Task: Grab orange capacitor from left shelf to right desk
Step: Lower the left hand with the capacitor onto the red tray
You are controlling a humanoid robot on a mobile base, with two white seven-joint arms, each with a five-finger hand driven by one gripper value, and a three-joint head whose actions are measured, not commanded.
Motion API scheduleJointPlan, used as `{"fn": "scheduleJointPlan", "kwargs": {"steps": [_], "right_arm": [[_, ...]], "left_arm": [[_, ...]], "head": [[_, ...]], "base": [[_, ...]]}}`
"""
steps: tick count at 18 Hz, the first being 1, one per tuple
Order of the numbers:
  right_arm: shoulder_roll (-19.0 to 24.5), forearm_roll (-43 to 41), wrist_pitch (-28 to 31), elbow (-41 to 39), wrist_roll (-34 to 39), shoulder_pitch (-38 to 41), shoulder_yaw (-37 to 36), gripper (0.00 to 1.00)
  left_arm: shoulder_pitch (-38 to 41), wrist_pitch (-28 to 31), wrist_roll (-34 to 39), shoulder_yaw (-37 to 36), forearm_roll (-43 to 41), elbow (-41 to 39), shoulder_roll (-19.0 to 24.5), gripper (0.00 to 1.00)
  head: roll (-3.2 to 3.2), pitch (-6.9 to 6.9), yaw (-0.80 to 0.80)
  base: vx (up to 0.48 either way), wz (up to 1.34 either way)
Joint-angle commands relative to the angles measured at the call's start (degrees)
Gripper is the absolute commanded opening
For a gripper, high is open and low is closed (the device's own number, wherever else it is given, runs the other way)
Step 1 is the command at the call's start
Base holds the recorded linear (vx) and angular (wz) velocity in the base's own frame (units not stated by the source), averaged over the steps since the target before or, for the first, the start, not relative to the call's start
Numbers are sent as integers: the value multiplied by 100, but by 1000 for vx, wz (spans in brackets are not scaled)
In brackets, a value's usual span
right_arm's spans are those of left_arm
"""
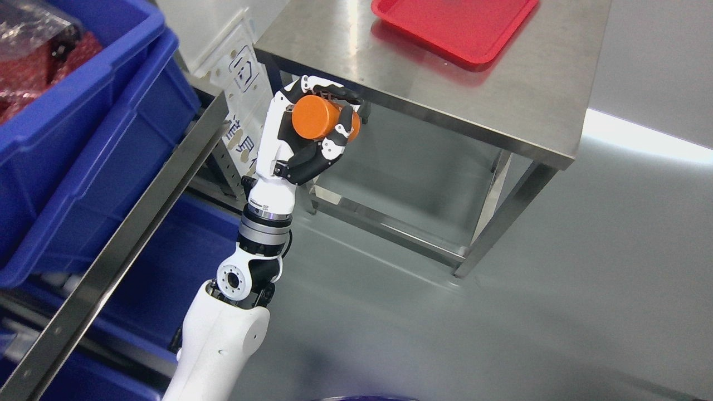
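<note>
My left hand [320, 120] is raised in the middle of the head view, its white and black fingers [340, 136] curled around an orange cylindrical capacitor [313, 117]. It hangs in the air between the shelf on the left and the near left corner of the steel desk [501, 94], just below the desk's edge. A red tray [454, 25] lies on the desk's top at the upper edge of the picture. The right arm does not show.
Blue bins [94, 128] sit on the metal shelf [139, 223] at the left, the upper one holding red bagged parts [33, 61]. More blue bins [167, 262] sit lower down. A white perforated panel [239, 72] stands behind the hand. Grey floor [501, 312] spreads to the right.
</note>
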Motion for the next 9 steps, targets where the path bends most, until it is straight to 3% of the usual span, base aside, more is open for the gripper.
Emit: {"fn": "scheduleJointPlan", "kwargs": {"steps": [1, 9], "right_arm": [[-100, 35, -1, -100, 2, 130, -62, 100], [-100, 35, -1, -100, 2, 130, -62, 100]], "left_arm": [[-367, 132, -6, -816, 6, 17, 100, 2], [-1350, 1194, 55, -1204, 32, 447, 100, 2]], "head": [[0, 0, 0], [0, 0, 0]], "base": [[391, -305], [365, -261]]}}
